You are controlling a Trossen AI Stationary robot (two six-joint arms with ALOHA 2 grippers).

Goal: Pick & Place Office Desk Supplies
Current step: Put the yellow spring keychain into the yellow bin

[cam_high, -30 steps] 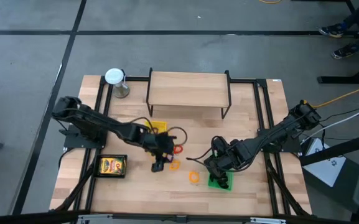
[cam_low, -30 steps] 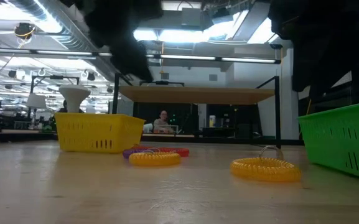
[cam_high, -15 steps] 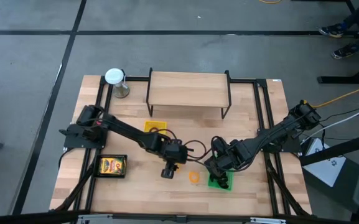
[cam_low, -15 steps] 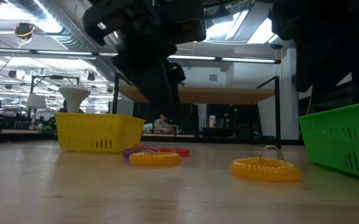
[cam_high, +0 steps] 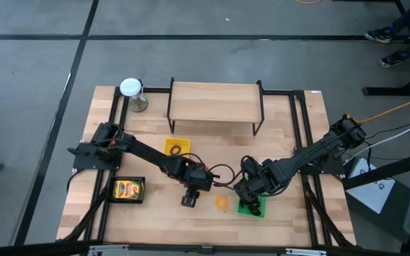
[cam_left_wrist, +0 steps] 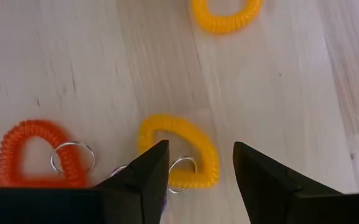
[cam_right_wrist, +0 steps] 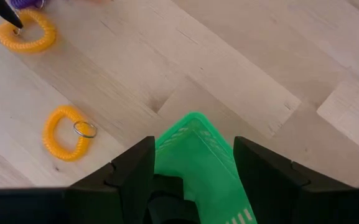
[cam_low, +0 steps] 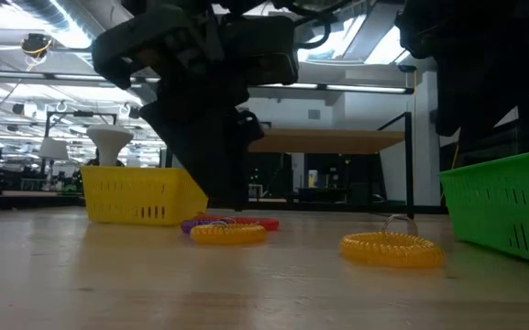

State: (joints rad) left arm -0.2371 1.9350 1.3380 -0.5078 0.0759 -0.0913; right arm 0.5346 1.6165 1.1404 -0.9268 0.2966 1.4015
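My left gripper (cam_left_wrist: 199, 149) is open and points down over a yellow coil ring (cam_left_wrist: 179, 152), one finger on either side of it. An orange ring (cam_left_wrist: 39, 152) lies beside it, and a second yellow ring (cam_left_wrist: 226, 12) lies farther on. In the high view my left gripper (cam_high: 189, 199) hides the rings under it; the second yellow ring (cam_high: 222, 203) shows to its right. My right gripper (cam_right_wrist: 193, 144) is open and hangs over the green tray (cam_right_wrist: 198, 162). A purple ring (cam_low: 195, 223) lies behind the yellow ring (cam_low: 227, 234).
A yellow tray (cam_high: 177, 148) stands behind the rings, and a black tray (cam_high: 116, 190) with a yellow printed box (cam_high: 128, 189) sits near the left edge. A wooden shelf (cam_high: 215, 103) and a grey cylinder with a white top (cam_high: 132, 92) stand at the far side.
My left gripper has moved toward the table's right and near edges and has come down over the rings, which it now covers in the high view. The rings have stayed where they lay.
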